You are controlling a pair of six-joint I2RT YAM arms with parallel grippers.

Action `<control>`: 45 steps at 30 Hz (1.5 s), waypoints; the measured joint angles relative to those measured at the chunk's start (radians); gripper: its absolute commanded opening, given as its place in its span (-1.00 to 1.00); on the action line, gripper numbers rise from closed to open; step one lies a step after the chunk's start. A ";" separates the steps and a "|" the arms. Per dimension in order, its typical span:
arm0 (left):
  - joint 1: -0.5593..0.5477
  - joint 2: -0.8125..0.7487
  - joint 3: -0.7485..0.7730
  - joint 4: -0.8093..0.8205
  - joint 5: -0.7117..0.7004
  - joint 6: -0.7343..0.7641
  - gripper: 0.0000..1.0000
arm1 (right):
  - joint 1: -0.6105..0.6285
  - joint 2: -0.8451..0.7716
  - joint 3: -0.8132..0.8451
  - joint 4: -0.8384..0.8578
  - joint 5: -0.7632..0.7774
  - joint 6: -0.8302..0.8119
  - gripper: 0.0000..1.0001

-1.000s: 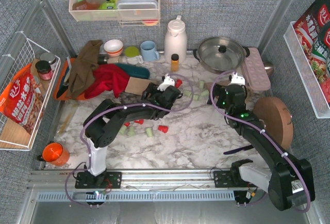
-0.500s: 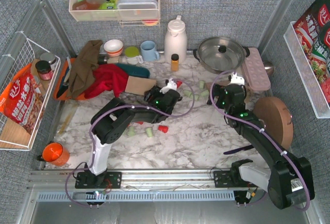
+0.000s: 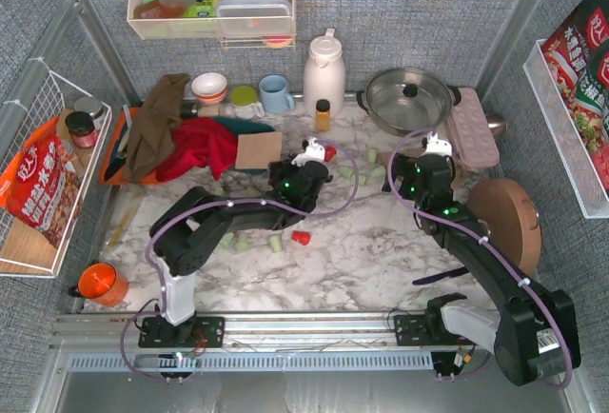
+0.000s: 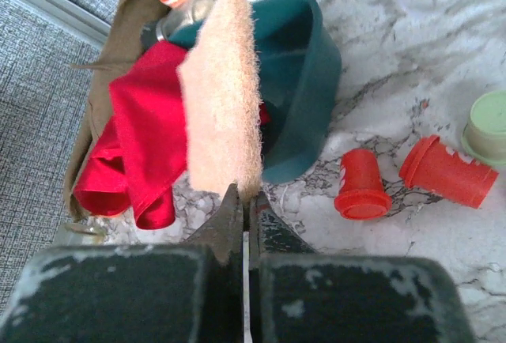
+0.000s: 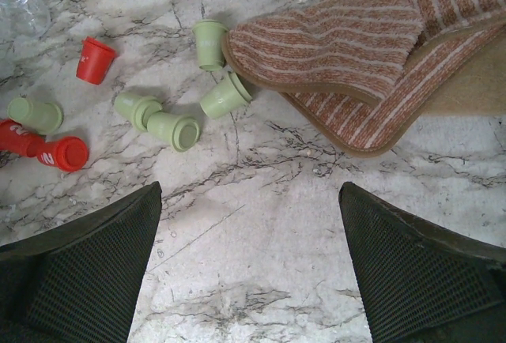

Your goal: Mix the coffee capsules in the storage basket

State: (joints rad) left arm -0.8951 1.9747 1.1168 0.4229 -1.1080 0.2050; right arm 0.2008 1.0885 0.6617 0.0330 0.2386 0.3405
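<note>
Left gripper (image 4: pixel 241 201) is pinching a fuzzy tan cloth (image 4: pixel 221 90), right gripper (image 5: pixel 249 224) is wide open. Capsules (image 5: pixel 170 130) at its 10 o'clock look light and rolly, I'd grab one round the middle

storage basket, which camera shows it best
Left wrist: the teal storage basket sits mid-frame, wall and rim clear, red cloth draped on it, beige pad in front. Top external shows only a teal sliver beside the cloth. Right wrist misses it.

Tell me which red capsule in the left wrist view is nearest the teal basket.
The red capsule with its rim facing the camera, just off the corner of the basket. The other red capsule lies farther right, beside a green capsule.
</note>
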 measured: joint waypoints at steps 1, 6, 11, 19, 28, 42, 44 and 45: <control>-0.006 -0.026 -0.007 0.000 0.000 -0.002 -1.00 | 0.000 0.000 0.000 0.000 0.000 0.000 0.98; -0.034 -0.175 -0.060 0.022 0.009 -0.017 -1.00 | 0.000 0.000 0.000 0.000 0.000 0.000 0.98; -0.051 -0.346 -0.134 0.017 0.089 -0.072 -1.00 | 0.000 -0.007 0.000 0.000 -0.002 0.000 0.98; -0.051 -0.652 -0.409 0.063 0.436 -0.135 -1.00 | 0.012 -0.021 -0.016 0.046 -0.114 -0.025 0.88; -0.050 -0.929 -0.738 0.288 0.908 -0.003 -1.00 | 0.230 -0.042 -0.061 0.244 -0.371 -0.296 0.78; -0.050 -1.100 -0.861 0.332 1.244 0.076 -1.00 | 0.393 0.005 0.061 0.135 -0.746 -0.804 0.41; -0.050 -1.119 -0.864 0.312 1.265 0.082 -1.00 | 0.400 -0.014 0.064 0.115 -0.756 -0.829 0.39; -0.050 -1.128 -0.867 0.304 1.273 0.082 -1.00 | 0.404 -0.024 0.064 0.106 -0.761 -0.841 0.38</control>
State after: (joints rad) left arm -0.9447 0.8471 0.2501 0.7265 0.1650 0.2874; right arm 0.6044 1.0649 0.7258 0.1387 -0.5228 -0.5003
